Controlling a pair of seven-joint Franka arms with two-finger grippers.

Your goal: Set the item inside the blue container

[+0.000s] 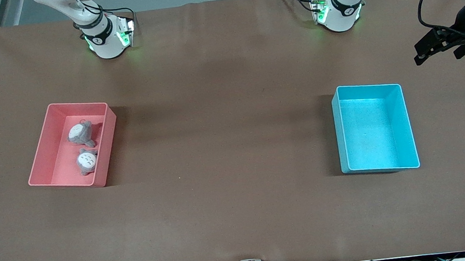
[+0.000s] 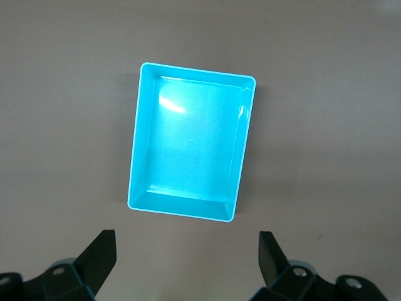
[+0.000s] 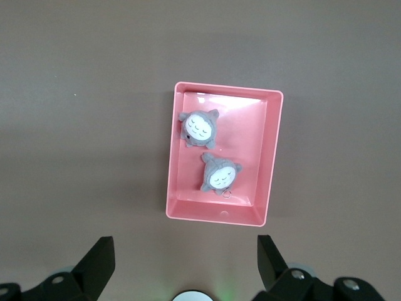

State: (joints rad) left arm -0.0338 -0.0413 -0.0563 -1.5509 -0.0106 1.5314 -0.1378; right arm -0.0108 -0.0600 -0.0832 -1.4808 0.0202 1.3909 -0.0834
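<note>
A: So, where was the blue container (image 1: 374,129)?

B: On the brown worktop (image 1: 225,148), toward the left arm's end. It was a thin-walled rectangular plastic bin with rounded corners and held nothing.

A: And the items?

B: Two small grey plush toys with pale round faces lay in the pink bin (image 1: 41,157) at the right arm's end, well apart from the blue one. One plush toy (image 1: 80,133) lay farther from the front camera, the other plush toy (image 1: 87,161) nearer, almost touching it. A small metal ring showed on one.

A: The tools?

B: The left tool (image 2: 188,260) hung high over the worktop beside the blue container, fingers spread wide, gripping nothing. The right tool (image 3: 185,263) hung likewise beside the pink bin, released and bare.

A: Anything between the bins?

B: Only bare matte worktop. I could read no writing.
</note>
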